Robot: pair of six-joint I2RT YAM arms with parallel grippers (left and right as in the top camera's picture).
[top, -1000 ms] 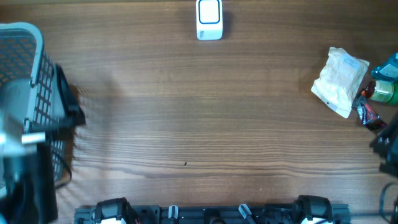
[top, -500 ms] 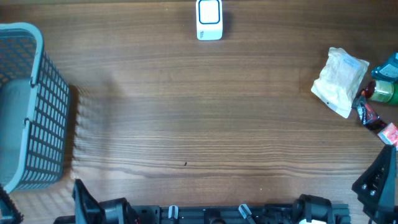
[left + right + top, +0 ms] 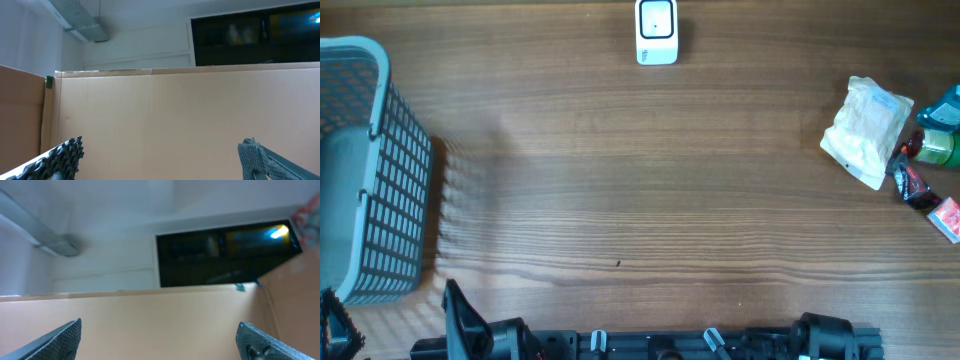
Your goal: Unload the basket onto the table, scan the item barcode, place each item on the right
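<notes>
The scanner (image 3: 656,32), a white unit with a pale, dark-rimmed window on top, stands at the far edge of the desk (image 3: 640,200), about midway along it. The goods lie in a cluster at the right edge, well apart from the scanner: a white pouch (image 3: 868,125), just right of it a green bottle (image 3: 935,148) with a teal pack (image 3: 948,108) on its far side, a dark packet (image 3: 910,185) by the pouch's near corner, and a small red box (image 3: 947,218) nearest the front. All of them rest on the desk, and neither tool touches any of them. A grey mesh basket (image 3: 380,170) sits at the left edge. The left tool (image 3: 161,146) has its fingers (image 3: 65,155) spread wide apart with nothing between them, tilted up toward a cardboard wall (image 3: 175,110) and the ceiling beyond. The right tool (image 3: 159,326) is likewise spread wide and empty, its fingers (image 3: 62,337) framing the same kind of wall. From overhead part of the right arm shows, and the left tool's open fingers show at the front edge near the basket
</notes>
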